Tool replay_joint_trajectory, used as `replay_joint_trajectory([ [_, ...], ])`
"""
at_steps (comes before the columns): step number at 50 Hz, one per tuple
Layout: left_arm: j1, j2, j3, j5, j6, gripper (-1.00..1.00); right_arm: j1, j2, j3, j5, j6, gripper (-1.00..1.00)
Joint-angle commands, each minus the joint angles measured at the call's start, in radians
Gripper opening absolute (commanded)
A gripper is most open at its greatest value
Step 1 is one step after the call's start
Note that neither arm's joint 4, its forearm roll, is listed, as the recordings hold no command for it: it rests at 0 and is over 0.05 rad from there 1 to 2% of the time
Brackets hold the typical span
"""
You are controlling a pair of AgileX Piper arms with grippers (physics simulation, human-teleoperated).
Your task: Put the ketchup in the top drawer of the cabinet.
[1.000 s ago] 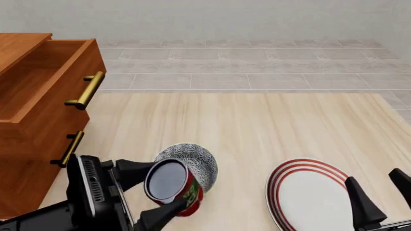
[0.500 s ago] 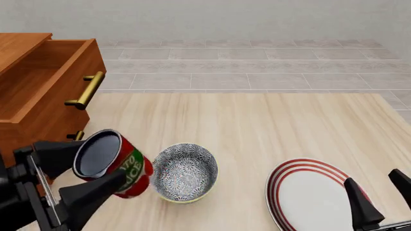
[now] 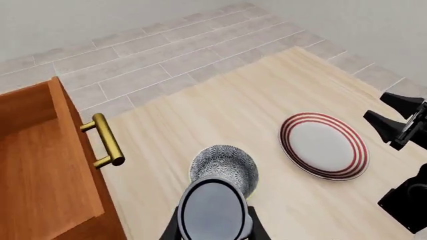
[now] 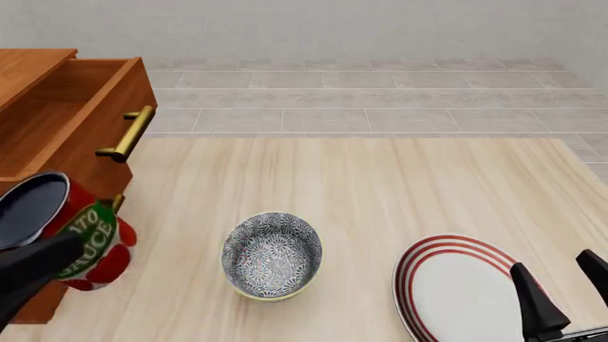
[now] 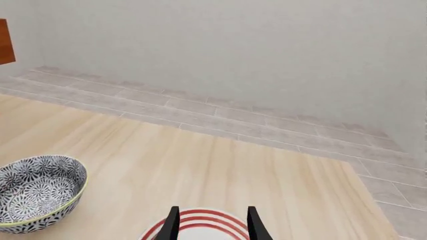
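With its jaws clamped on the ketchup (image 4: 67, 231), your left gripper (image 3: 213, 231) held it raised at the near left, before the cabinet (image 4: 38, 214), so you needed to carry it high over the top drawer (image 4: 57, 135) front before releasing, while your right gripper (image 4: 560, 296) hung spread above the plate (image 4: 446, 285).

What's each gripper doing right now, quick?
Left gripper: shut on the ketchup, held up beside the cabinet.
Right gripper: open, empty, over the red-ringed plate.
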Motion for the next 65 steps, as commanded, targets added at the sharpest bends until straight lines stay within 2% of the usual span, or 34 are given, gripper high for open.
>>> replay_joint_trajectory([
  [1,0.042,0.005,-0.146,0.144,0.067,-1.0,-0.001,0.002,0.002,-0.003,0.003,1.0],
  [2,0.044,0.014,-0.165,0.148,0.029,-1.0,0.0,0.002,0.0,-0.001,0.002,1.0],
  [4,0.051,0.029,-0.183,0.157,0.032,-1.0,0.002,0.001,-0.002,0.002,0.001,1.0],
  [6,0.08,0.026,-0.192,0.165,0.119,-1.0,0.002,0.002,-0.001,0.001,0.001,1.0],
  [8,0.101,0.053,-0.219,0.185,0.078,-1.0,0.002,-0.003,0.003,0.002,0.001,1.0],
  [10,0.125,0.064,-0.257,0.199,0.124,-1.0,0.0,-0.003,0.004,0.001,0.001,1.0],
  [16,0.136,0.106,-0.345,0.236,0.102,-1.0,0.0,-0.003,0.0,0.005,0.007,1.0],
  [18,0.147,0.113,-0.375,0.242,0.126,-1.0,0.001,-0.003,0.001,0.004,0.003,1.0],
  [20,0.14,0.135,-0.416,0.26,0.12,-1.0,0.001,-0.002,0.005,0.003,0.003,1.0],
  [21,0.154,0.134,-0.435,0.259,0.155,-1.0,0.002,-0.002,0.006,0.003,0.001,1.0],
  [25,0.164,0.172,-0.483,0.282,0.155,-1.0,0.002,0.0,0.008,0.001,-0.002,1.0],
  [27,0.156,0.177,-0.489,0.282,0.175,-1.0,0.002,0.0,0.005,0.004,-0.003,1.0],
  [29,0.153,0.192,-0.506,0.291,0.145,-1.0,0.002,0.0,0.005,0.004,-0.004,1.0],
  [32,0.145,0.189,-0.503,0.287,0.167,-1.0,0.004,0.0,0.006,0.003,-0.004,1.0],
  [36,0.178,0.195,-0.499,0.283,0.187,-1.0,0.004,0.0,0.01,0.001,-0.003,1.0],
  [41,0.264,0.229,-0.53,0.282,0.167,-1.0,0.002,0.0,0.018,-0.006,-0.003,1.0],
  [44,0.271,0.229,-0.534,0.271,0.186,-1.0,0.003,0.0,0.012,0.001,-0.004,1.0],
  [46,0.294,0.247,-0.541,0.279,0.162,-1.0,0.003,0.002,0.018,-0.006,-0.003,1.0],
  [52,0.318,0.287,-0.61,0.294,0.16,-1.0,0.0,0.007,0.025,-0.013,-0.001,1.0],
  [57,0.376,0.33,-0.651,0.28,0.177,-1.0,0.003,0.003,0.02,-0.006,-0.005,1.0],
  [65,0.459,0.38,-0.645,0.238,0.18,-1.0,0.007,0.002,0.008,0.006,-0.008,1.0],
])
